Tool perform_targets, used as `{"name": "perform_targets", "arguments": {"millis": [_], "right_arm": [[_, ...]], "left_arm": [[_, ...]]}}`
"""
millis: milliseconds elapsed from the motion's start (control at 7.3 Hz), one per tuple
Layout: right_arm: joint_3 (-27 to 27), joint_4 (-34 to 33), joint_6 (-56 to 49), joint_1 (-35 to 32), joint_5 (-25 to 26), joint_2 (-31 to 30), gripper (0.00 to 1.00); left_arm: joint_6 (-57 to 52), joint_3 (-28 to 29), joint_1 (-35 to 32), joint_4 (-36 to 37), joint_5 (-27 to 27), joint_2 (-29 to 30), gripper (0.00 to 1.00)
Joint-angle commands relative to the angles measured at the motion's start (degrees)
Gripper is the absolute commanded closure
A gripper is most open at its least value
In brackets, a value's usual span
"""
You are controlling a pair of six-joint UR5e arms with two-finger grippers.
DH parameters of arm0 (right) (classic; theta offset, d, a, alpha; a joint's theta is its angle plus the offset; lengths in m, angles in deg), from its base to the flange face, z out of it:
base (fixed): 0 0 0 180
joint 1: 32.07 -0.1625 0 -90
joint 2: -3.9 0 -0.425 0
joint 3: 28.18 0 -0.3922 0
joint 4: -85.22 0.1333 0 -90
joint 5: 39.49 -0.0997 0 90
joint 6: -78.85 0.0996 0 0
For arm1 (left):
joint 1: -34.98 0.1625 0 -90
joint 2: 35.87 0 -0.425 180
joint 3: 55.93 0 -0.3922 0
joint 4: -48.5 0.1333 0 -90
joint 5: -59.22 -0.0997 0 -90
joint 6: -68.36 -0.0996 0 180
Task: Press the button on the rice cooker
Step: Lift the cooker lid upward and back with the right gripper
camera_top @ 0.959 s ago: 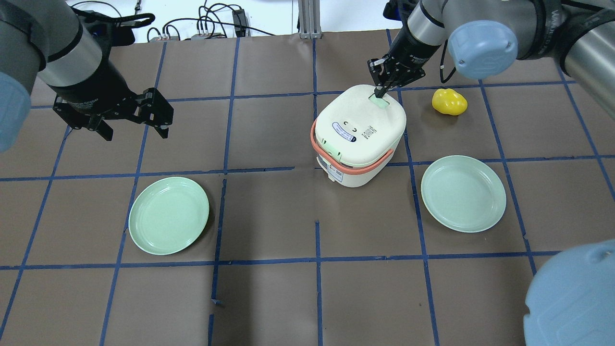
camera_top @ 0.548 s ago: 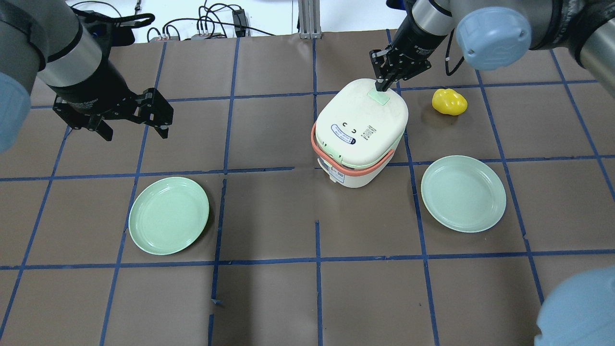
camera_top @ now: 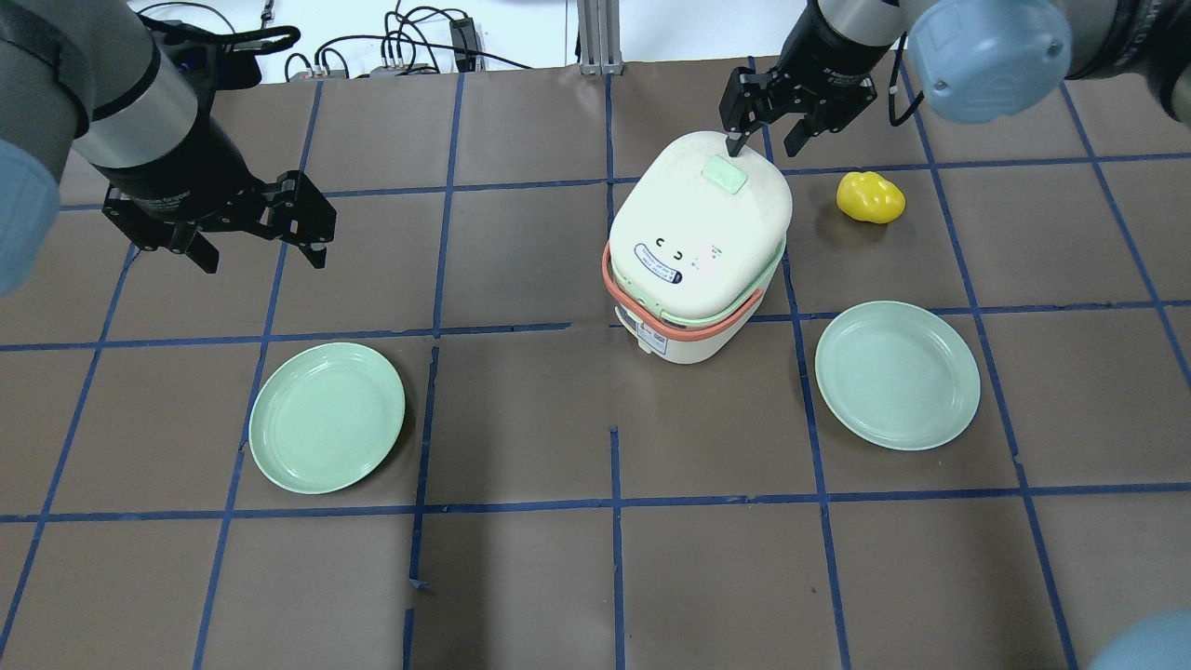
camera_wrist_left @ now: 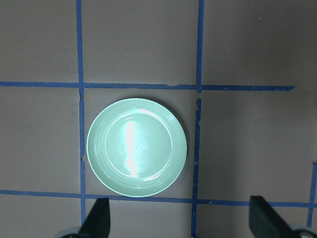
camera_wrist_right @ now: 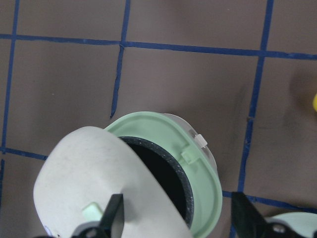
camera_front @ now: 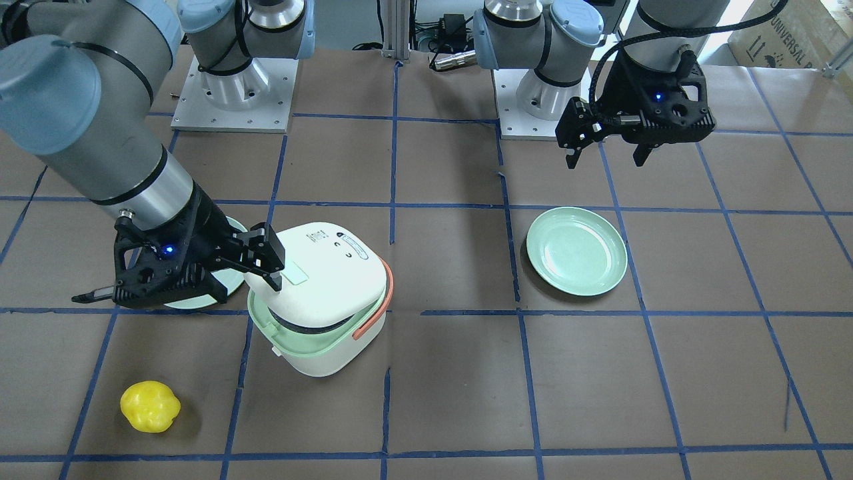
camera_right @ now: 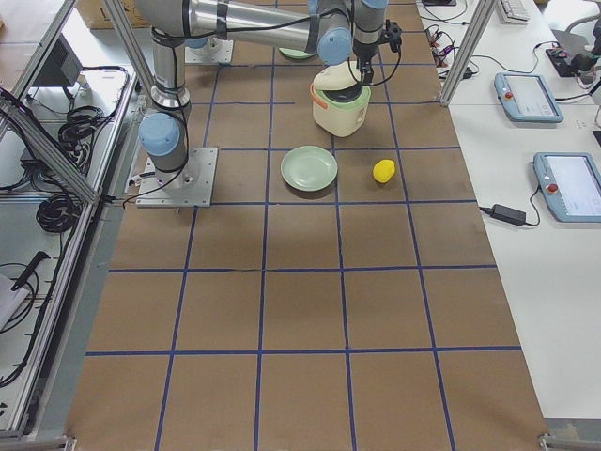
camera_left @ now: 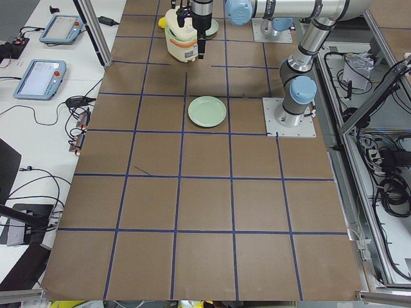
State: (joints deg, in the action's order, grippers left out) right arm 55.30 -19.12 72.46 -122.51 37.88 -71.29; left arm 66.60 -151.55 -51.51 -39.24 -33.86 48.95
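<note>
The cream-white rice cooker [camera_top: 693,251] with its salmon-orange handle stands right of the table's middle. Its lid is raised and tilted. The mint-green rim [camera_wrist_right: 198,163] and black inner pot [camera_wrist_right: 163,173] show beneath it, also in the front-facing view [camera_front: 320,300]. The pale green button [camera_top: 725,174] sits near the lid's far edge. My right gripper [camera_top: 766,140] is open and empty, hovering just beyond that edge, off the button. My left gripper [camera_top: 260,247] is open and empty, high over the left half of the table.
One pale green plate [camera_top: 327,417] lies below my left gripper, also in the left wrist view [camera_wrist_left: 136,147]. A second plate [camera_top: 897,374] lies right of the cooker. A yellow lumpy object [camera_top: 870,197] lies to the cooker's far right. Blue tape lines cross the brown table.
My right gripper has lifted off the button, drawn back toward the table's far edge and opened. The cooker's lid has popped up. The left arm has not moved.
</note>
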Motion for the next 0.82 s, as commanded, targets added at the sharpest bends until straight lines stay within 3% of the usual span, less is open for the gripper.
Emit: {"name": "perform_targets", "arguments": {"millis": [0, 685], "right_arm": [[-1.4, 5.0, -0.2, 0.0, 6.3, -3.7, 0.00], [-0.5, 14.7, -0.2, 1.9, 11.0, -12.1, 0.00]], "left_arm": [[0.0, 0.0, 0.0, 0.0, 0.0, 0.0, 0.00], [0.0, 0.0, 0.0, 0.0, 0.0, 0.0, 0.00]]}}
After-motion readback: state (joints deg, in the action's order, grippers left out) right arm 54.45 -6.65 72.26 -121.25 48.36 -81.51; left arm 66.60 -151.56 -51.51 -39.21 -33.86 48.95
